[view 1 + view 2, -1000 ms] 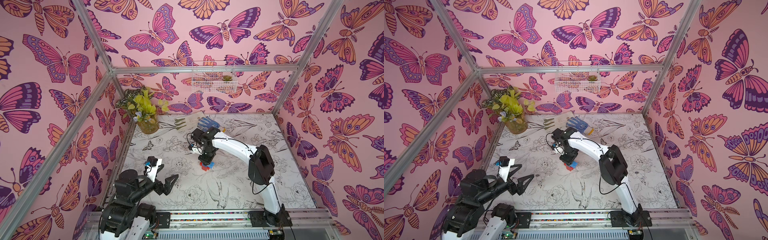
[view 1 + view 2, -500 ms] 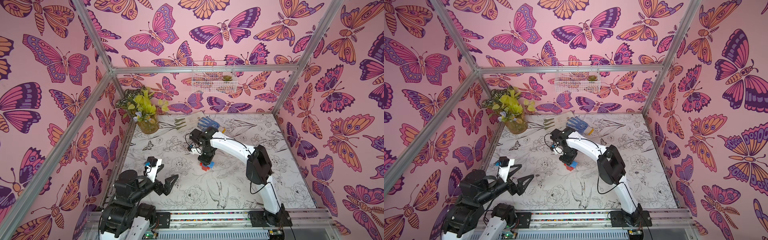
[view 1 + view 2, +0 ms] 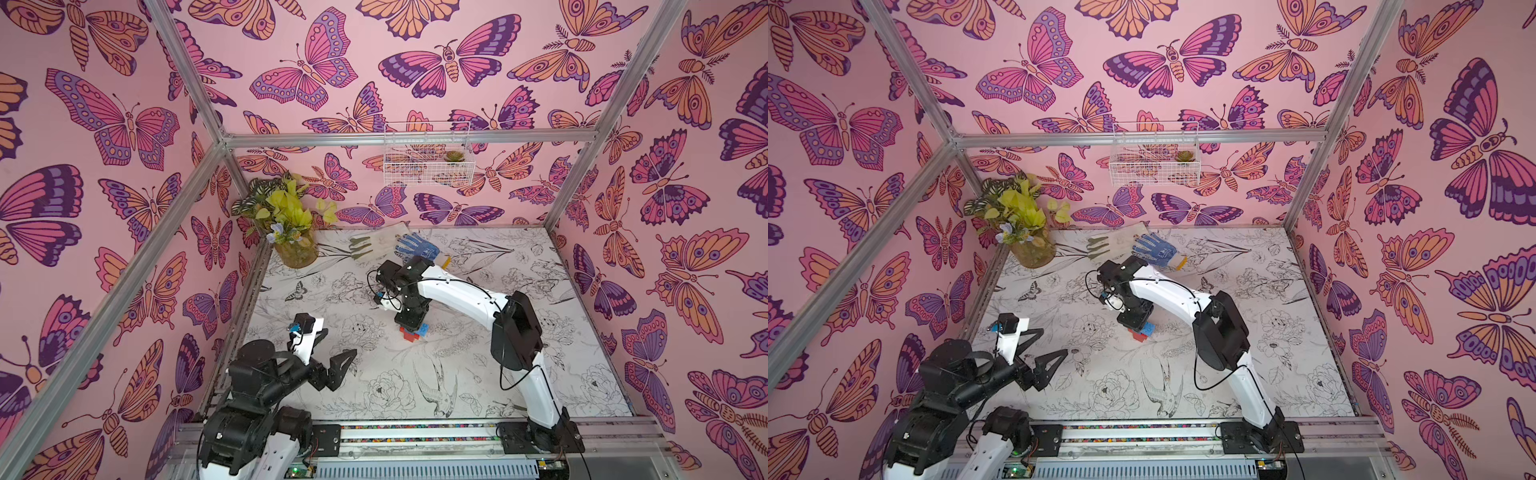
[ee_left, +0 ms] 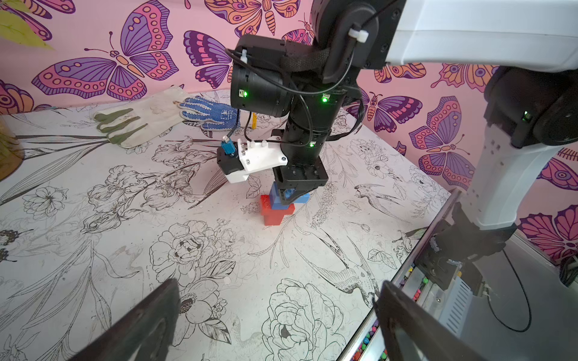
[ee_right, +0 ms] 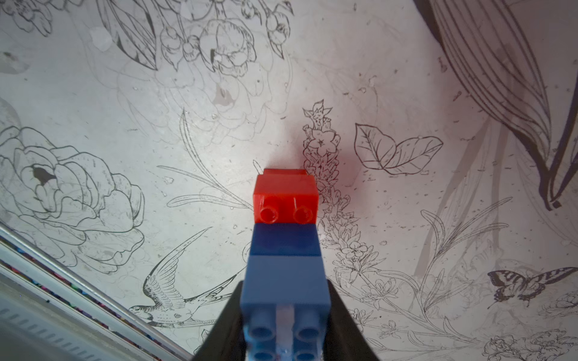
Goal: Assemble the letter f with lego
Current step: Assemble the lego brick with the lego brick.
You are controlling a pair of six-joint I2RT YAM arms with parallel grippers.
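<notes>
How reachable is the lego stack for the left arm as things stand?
Probably yes, partly: bare table lies between the open left gripper and the red bricks, but the right gripper is shut on the blue brick on top, covering it from above.

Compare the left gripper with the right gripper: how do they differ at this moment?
The left gripper is open and empty; the right gripper is shut on a blue brick. The left gripper hangs above bare table near its own base, while the right gripper points down over the red bricks mid-table. Both have black fingers.
</notes>
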